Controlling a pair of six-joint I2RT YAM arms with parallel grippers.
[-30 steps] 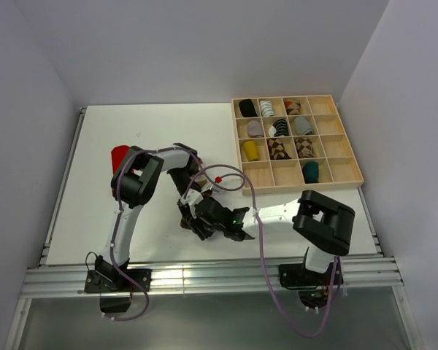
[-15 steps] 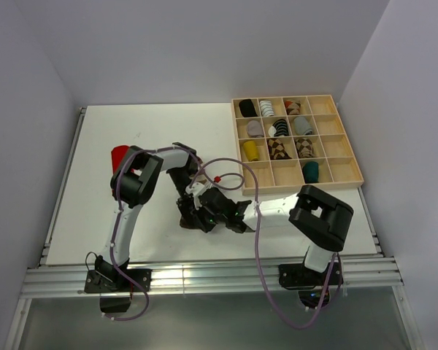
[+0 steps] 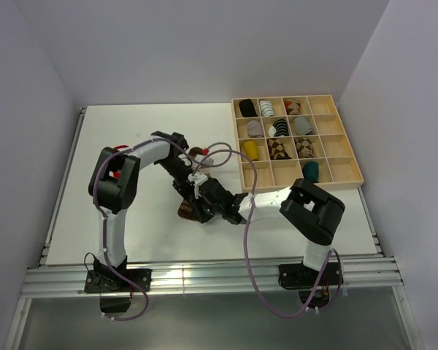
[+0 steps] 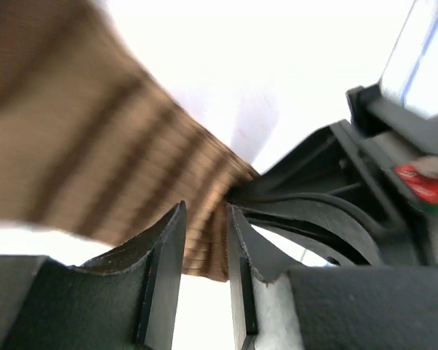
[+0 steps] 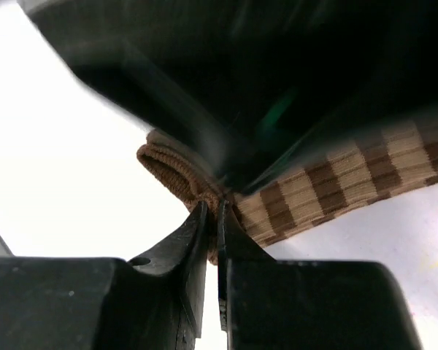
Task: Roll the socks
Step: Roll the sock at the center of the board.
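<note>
The left arm (image 3: 113, 182) rises from its base at the lower left of the top view. It bends at a high elbow and sends its forearm rightward across the table (image 3: 131, 124). Its wrist tips down toward the centre of the frame. The right arm (image 3: 310, 211) stands at the lower right, folds sharply at its elbow and stretches its forearm leftward, low over the table. The two wrists meet at the centre, one just above the other in the frame.

Between them lies the striped sock (image 3: 185, 210), brown and cream, on the table just left of the two wrists.

In the left wrist view the left claw (image 4: 206, 219) has its fingers a little apart, with an edge of the sock's fabric filling the gap between them. Whether they press on it cannot be told. A black body crowds the right of that view.

In the right wrist view the right claw (image 5: 210, 208) has its fingers drawn almost together, pinched on the sock's ribbed, folded edge at the tips. A dark blurred mass hangs over the sock in the top half of that view.

The wooden tray (image 3: 343, 169) sits at the upper right of the table. It holds sock bundles in its compartments, among them a dark teal roll (image 3: 310, 171) in its bottom row.
</note>
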